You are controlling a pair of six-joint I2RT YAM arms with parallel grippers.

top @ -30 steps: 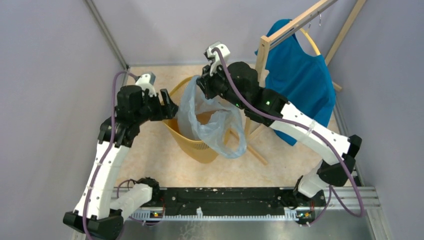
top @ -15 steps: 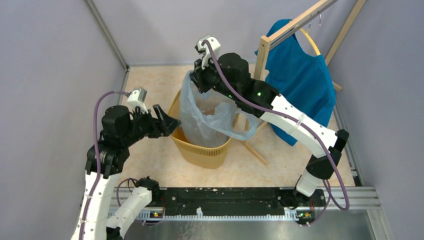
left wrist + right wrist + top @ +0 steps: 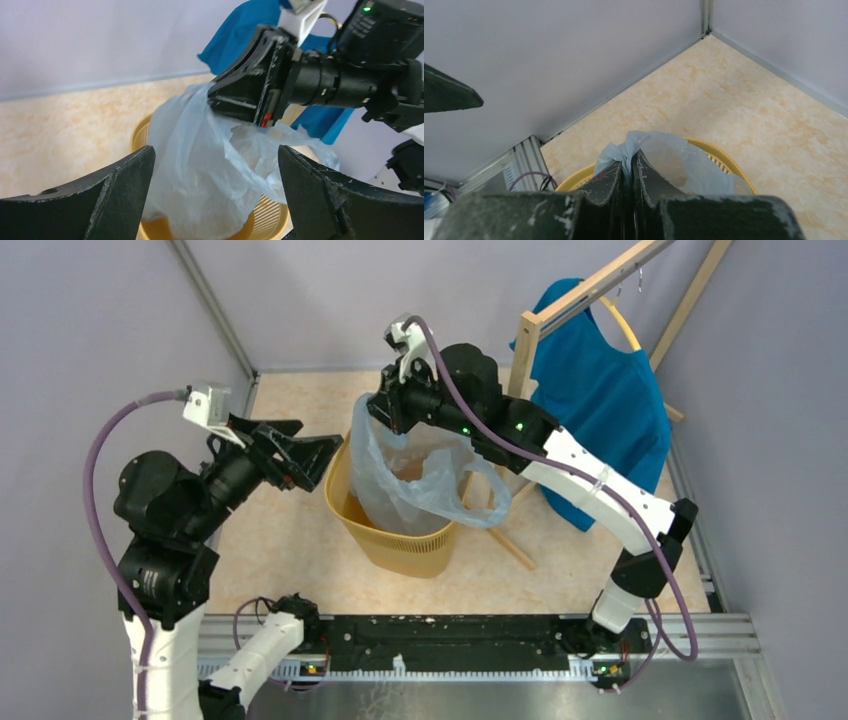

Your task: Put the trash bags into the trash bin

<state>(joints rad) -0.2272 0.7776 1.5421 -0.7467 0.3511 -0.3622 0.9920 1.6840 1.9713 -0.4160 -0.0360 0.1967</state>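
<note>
Backing off now, the left gripper point(image 3: 320, 435) pulls away from the bin point(image 3: 405, 548), jaws spread wide and empty. Right gripper point(image 3: 386, 412) pinches the bag point(image 3: 395, 480) by its top edge above the bin. Its body hangs inside, one loop spilling over the rim. Tucking that in looks like what's left.

Top cam: trash bag point(image 3: 395, 470) covers most of the inside of the trash bin point(image 3: 400, 545), so its btm can't be seen. Left wrist cam crops the bin's base + the lower fingers of the left gripper point(image 3: 215, 150). Right wrist cam: right gripper point(image 3: 630, 159) blocks most of the bin. Blue shirt point(image 3: 600, 390) is partly behind the wooden rack point(image 3: 525, 350).
</note>
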